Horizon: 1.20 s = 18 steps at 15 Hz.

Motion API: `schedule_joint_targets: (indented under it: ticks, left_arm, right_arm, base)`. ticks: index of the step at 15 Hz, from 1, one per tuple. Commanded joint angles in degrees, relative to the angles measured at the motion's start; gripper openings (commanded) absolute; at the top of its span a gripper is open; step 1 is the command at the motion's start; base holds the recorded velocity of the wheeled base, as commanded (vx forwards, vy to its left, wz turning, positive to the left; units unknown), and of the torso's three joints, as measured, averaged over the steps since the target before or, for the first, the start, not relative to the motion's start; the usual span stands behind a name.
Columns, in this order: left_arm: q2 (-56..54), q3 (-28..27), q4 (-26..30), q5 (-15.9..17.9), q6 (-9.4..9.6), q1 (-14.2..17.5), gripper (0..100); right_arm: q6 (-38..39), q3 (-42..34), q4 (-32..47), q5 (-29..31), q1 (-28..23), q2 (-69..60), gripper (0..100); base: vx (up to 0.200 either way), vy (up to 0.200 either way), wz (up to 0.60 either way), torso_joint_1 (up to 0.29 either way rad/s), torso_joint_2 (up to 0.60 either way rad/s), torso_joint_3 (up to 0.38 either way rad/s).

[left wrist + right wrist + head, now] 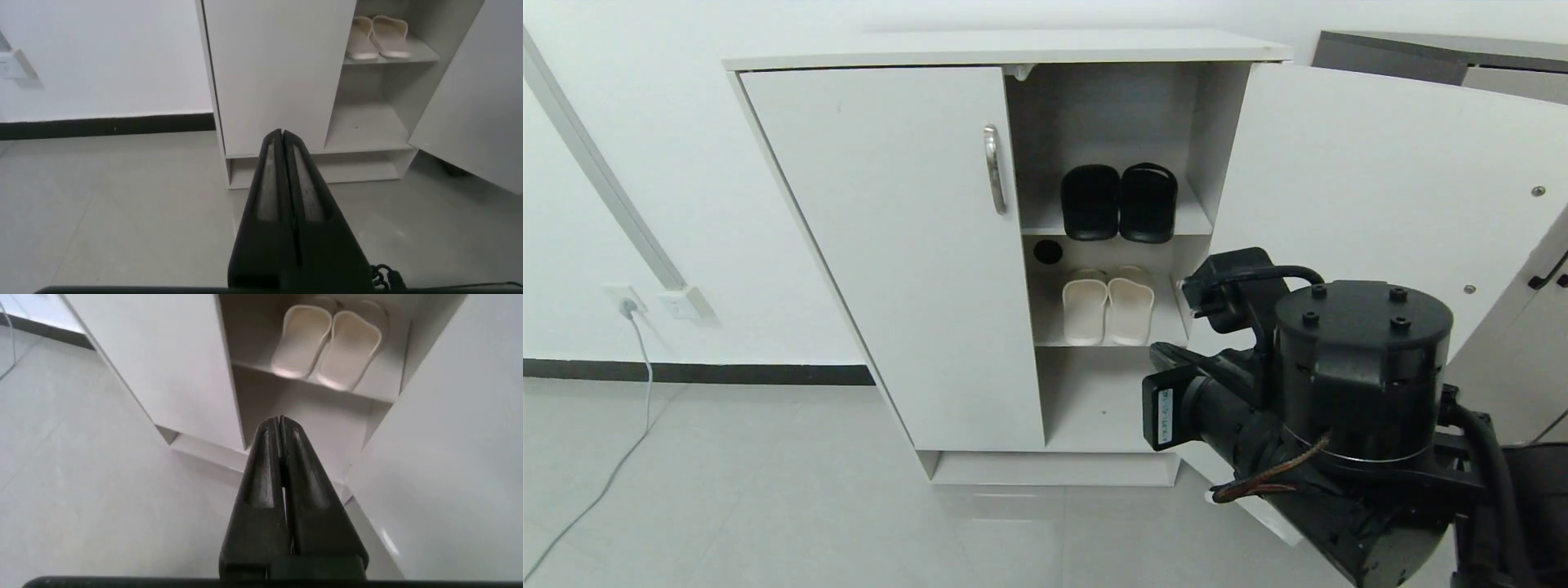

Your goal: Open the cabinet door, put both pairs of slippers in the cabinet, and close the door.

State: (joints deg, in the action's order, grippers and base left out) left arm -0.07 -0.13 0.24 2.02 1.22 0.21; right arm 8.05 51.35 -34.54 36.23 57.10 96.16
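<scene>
Inside the cabinet (1013,51): both pairs lie on shelves behind the right door (1380,188), which stands swung open toward 3 o'clock.
Black slippers (1119,202): on the upper shelf, side by side and touching, long axes running front to back, toes toward the back wall.
Cream slippers (1108,310): on the shelf below, at 6 o'clock from the black pair, and pointing the same way.
Hard to make out: the cream pair's toe ends sit in shadow under the upper shelf.
In the way: the right arm (1339,384) at 4 o'clock covers the open door's lower part.
Left gripper (282,143): fingers pressed together, holding nothing, low above the floor.
Right gripper (283,433): fingers together, holding nothing, facing the cream pair.
Around: left door (890,245) closed, with a handle (994,170); wall socket (625,300) and cable (621,457) at 9 o'clock.
</scene>
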Motion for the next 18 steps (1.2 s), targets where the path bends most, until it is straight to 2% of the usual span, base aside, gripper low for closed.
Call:
schedule_joint_targets:
  ticks: [1,18]
  left_arm:
    - [0.07,0.05,0.02,0.0,0.01,-0.03,0]
    - [0.07,0.05,0.02,0.0,0.01,-0.03,0]
  right_arm:
    - [-0.05,-0.11,-0.09,-0.02,-0.76,1.14,0]
    - [-0.31,-0.9,-0.09,-0.02,-0.85,2.45,0]
  base:
    - [0.0,0.0,0.0,0.0,0.0,0.0]
    - [0.0,0.0,0.0,0.0,0.0,0.0]
